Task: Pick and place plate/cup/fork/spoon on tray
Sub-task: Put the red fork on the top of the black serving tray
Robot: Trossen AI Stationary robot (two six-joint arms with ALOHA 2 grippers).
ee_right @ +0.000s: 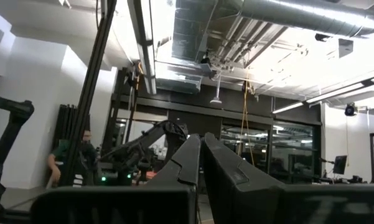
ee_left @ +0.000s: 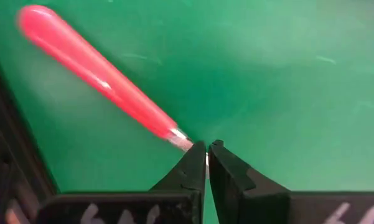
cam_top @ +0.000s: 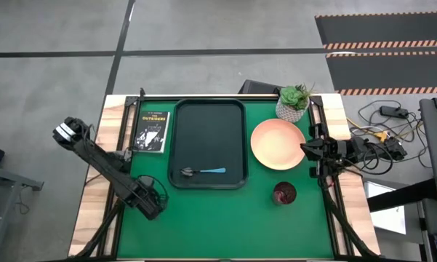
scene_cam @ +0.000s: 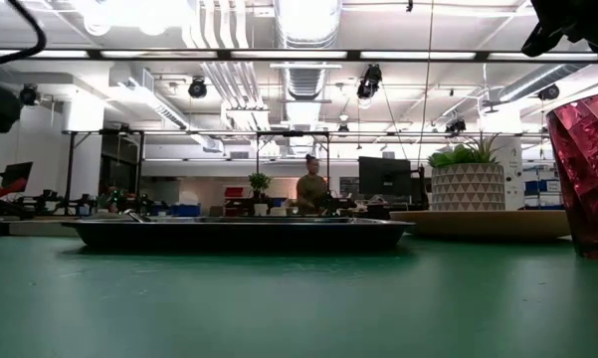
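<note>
The pink-handled fork (ee_left: 93,68) shows only in the left wrist view, over the green mat. My left gripper (ee_left: 205,152) is shut on it near the tray's near-left corner, and in the high view the left gripper (cam_top: 151,200) hides the fork. The dark tray (cam_top: 207,109) lies mid-table with the blue-handled spoon (cam_top: 203,172) resting in its near end. The peach plate (cam_top: 278,143) lies flat on the mat right of the tray. The dark red cup (cam_top: 284,193) stands nearer than the plate. My right gripper (cam_top: 305,149) is shut and empty at the plate's right edge. My left gripper pinches the fork's metal neck (ee_left: 182,138), just past the pink handle, between its two fingers. The fingers hide the tines. The handle sticks out away from the fingers, over the mat. I cannot tell whether the fork is clear of the table.
A white pot with a green plant (cam_top: 294,102) stands at the far right, behind the plate. A dark book (cam_top: 151,131) lies left of the tray. The table's dark side rail is close beside the fork. A person (scene_cam: 311,184) stands in the room beyond the table.
</note>
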